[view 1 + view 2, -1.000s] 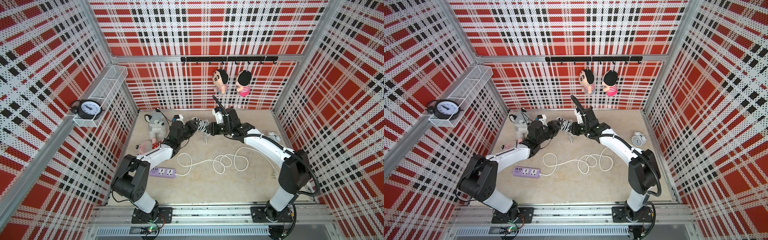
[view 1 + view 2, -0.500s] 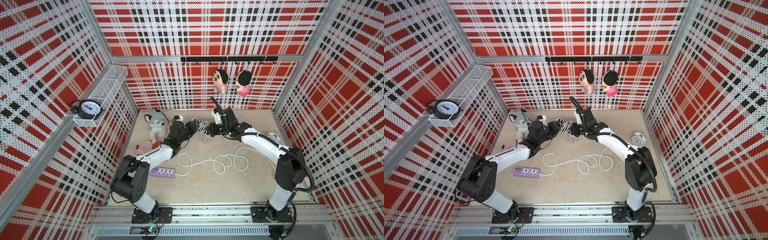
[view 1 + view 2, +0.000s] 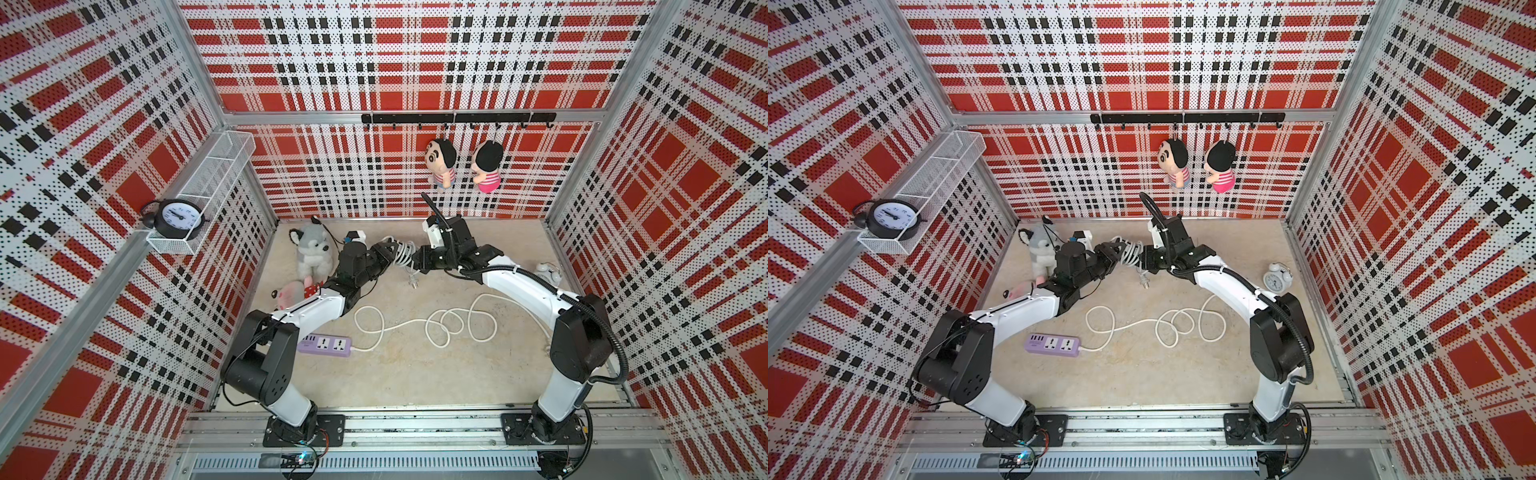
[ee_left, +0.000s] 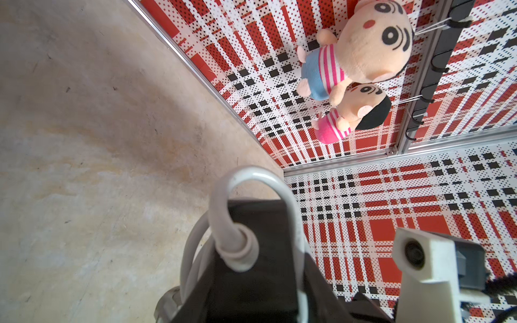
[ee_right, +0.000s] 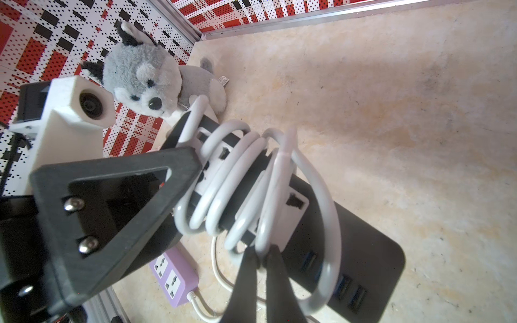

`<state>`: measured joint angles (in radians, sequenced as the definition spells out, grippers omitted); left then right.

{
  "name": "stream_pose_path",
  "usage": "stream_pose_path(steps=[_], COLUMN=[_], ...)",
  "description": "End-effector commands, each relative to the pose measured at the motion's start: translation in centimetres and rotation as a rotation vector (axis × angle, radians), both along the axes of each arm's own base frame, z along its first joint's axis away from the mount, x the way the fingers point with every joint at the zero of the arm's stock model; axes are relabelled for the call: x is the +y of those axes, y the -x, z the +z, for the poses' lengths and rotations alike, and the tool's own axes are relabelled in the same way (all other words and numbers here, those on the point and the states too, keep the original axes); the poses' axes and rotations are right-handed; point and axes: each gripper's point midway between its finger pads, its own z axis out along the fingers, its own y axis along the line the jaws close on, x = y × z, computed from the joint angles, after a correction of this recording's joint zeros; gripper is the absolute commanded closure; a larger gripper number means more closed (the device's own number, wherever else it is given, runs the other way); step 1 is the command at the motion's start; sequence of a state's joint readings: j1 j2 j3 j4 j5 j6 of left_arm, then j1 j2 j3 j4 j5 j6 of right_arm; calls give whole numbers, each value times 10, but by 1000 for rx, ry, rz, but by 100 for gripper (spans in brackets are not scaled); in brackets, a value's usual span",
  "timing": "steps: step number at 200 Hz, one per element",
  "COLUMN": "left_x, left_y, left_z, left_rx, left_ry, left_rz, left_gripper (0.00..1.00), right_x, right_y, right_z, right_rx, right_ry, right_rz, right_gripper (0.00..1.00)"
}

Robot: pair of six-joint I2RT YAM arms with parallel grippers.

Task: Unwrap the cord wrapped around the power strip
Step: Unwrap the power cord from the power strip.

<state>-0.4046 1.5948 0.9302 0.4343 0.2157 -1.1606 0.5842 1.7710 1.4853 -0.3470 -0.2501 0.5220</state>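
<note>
The black-and-white plastic power strip (image 5: 372, 246), aloft at the rear, runs crosswise, USB end rightward; left gripper (image 3: 384, 258) clamps it, right gripper (image 5: 261, 253) pinches its white cord (image 5: 243, 179). Second, purple power strip (image 3: 328, 345) lies flat.

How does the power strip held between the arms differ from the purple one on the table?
The held power strip is black and white and lifted; the purple power strip lies flat. The held strip's cord is coiled around it; the purple strip's cord trails in loose loops. Both cords are white.
</note>
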Motion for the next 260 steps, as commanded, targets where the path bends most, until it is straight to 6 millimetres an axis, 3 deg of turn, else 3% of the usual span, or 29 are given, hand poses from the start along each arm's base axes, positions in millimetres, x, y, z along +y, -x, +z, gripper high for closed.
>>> stream_pose_path(steps=[1, 32, 99, 163, 195, 235, 260], left_x=[-8, -6, 2, -1, -13, -30, -34], left_y=[4, 4, 1, 3, 6, 18, 17], left_z=[54, 52, 33, 29, 20, 20, 8], left_rx=[-141, -140, -113, -116, -135, -151, -114], left_ry=[146, 164, 138, 120, 55, 38, -33], left_rz=[-65, -68, -71, -99, -157, -269, -295], left_gripper=[100, 100, 100, 100, 100, 100, 100], right_x=[-2, -5, -2, -20, -24, -30, -18], right_y=[5, 9, 16, 8, 5, 2, 12], right_z=[16, 19, 65, 72, 88, 81, 97], right_rx=[-57, -76, -110, -125, -131, -211, -290], right_ry=[-3, 4, -142, -149, -266, -124, -141], right_rz=[25, 34, 91, 44, 31, 80, 197], right_gripper=[95, 95, 96, 96, 96, 95, 95])
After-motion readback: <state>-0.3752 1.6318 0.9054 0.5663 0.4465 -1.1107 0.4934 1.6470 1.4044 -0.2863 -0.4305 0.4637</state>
